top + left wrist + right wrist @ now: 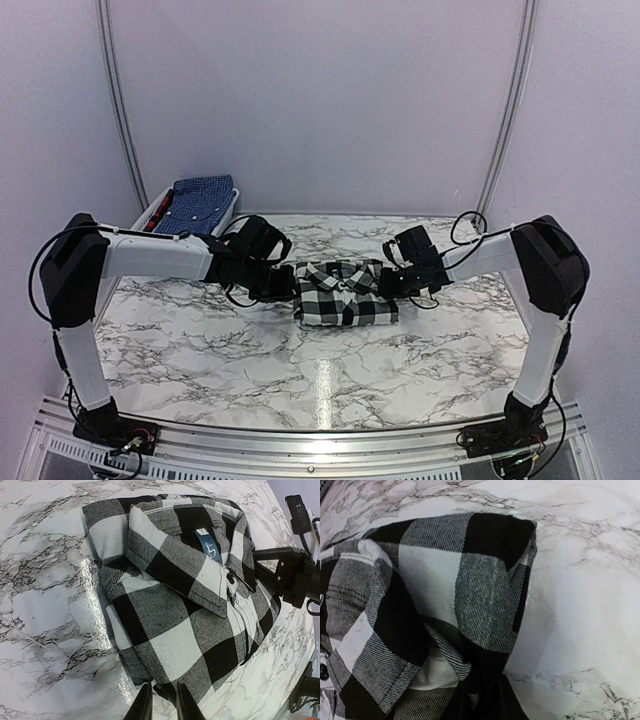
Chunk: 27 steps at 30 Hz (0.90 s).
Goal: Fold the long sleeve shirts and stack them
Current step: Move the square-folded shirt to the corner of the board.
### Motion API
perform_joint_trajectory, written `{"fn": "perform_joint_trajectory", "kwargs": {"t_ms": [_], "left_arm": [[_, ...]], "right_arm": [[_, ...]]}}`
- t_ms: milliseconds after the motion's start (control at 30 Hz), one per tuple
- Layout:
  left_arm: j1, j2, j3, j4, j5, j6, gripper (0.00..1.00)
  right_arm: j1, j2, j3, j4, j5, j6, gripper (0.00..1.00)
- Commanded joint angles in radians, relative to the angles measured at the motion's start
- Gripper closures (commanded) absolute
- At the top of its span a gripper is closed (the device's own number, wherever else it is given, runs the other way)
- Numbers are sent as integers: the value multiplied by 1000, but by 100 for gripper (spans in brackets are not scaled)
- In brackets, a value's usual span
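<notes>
The black-and-white checked shirt (345, 293) lies folded on the marble table, collar up; the left wrist view (185, 595) shows its collar and blue label. My left gripper (285, 283) is at the shirt's left edge, its fingers (145, 705) close together. My right gripper (392, 283) is at the shirt's right edge. In the right wrist view the cloth (470, 590) bunches into the dark fingers (515, 710), which are partly hidden by it. The blue printed shirt (200, 205) lies folded in the basket.
The white slotted basket (158, 212) stands at the back left, against the wall. The marble table (330, 370) stretches in front of the shirt. The right arm (295, 570) shows at the shirt's far edge in the left wrist view.
</notes>
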Motion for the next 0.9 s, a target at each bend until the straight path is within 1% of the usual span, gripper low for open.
{"fn": "perform_joint_trajectory", "kwargs": {"t_ms": [0,67,200,300,467,600,867], "left_arm": [[2,-17,21,-49,-19,18,83],[4,-18,22,-54,-21,21,82],[7,-22,20,-61,-22,29,83],[12,-30,19,-66,-20,35,83],[15,-44,17,-71,-16,45,83],[22,-45,18,-72,-3,53,82],[40,-12,63,-86,39,73,82]], "right_arm": [[-7,44,63,-60,60,-15,94],[-9,52,89,-84,116,-29,100],[-38,67,151,-126,192,-80,100],[-88,75,182,-137,233,-125,100],[-188,104,242,-137,252,-242,100],[-269,142,320,-137,237,-330,100],[-420,288,524,-174,243,-458,100]]}}
